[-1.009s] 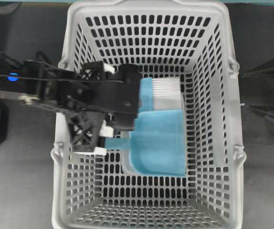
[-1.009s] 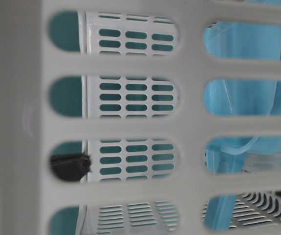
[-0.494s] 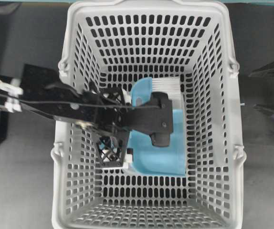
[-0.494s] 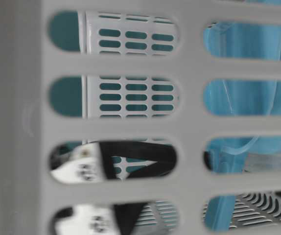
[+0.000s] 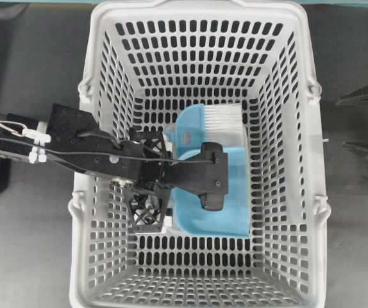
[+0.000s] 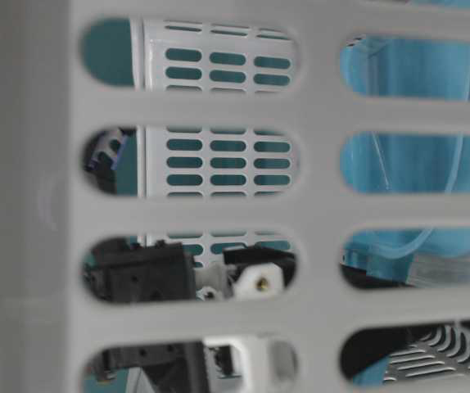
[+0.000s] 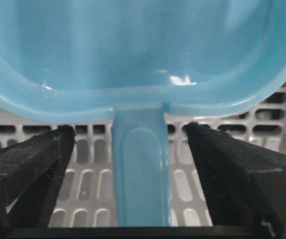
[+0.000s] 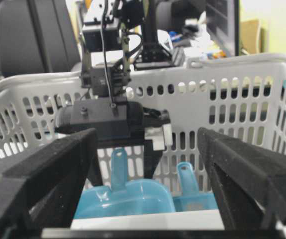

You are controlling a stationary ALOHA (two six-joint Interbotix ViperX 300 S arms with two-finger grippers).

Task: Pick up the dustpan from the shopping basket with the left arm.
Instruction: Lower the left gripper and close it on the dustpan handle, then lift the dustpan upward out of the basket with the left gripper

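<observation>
We see the shopping basket (image 5: 100,38) standing on the dark tabletop (image 5: 30,58), and we take it as our landmark. The dustpan (image 5: 230,212) lies on a clear plastic container on the basket's slotted floor, toward the wall on the right of the overhead view, light blue, with its handle (image 7: 140,164) pointing toward the opposite wall. Beside it, nearer the far wall of the basket, we see a blue brush (image 5: 193,125) with white bristles. The left arm (image 5: 88,151) reaches over the basket's rim on the left of the overhead view and dips down inside it. In the left wrist view its gripper (image 7: 130,144) stands with its two black fingers (image 7: 28,162) spread wide apart, one on each side of the dustpan's handle, and we see a clear gap between each finger and the handle, so nothing is clamped. The handle runs straight up the middle between them to the rounded back edge of the pan. Through the slots of the basket wall in the table-level view we see black and white parts of the arm low inside the basket. The right gripper (image 8: 148,164) sits outside the basket, looking over its rim at the dustpan and brush, its fingers (image 8: 38,174) far apart and holding nothing.
</observation>
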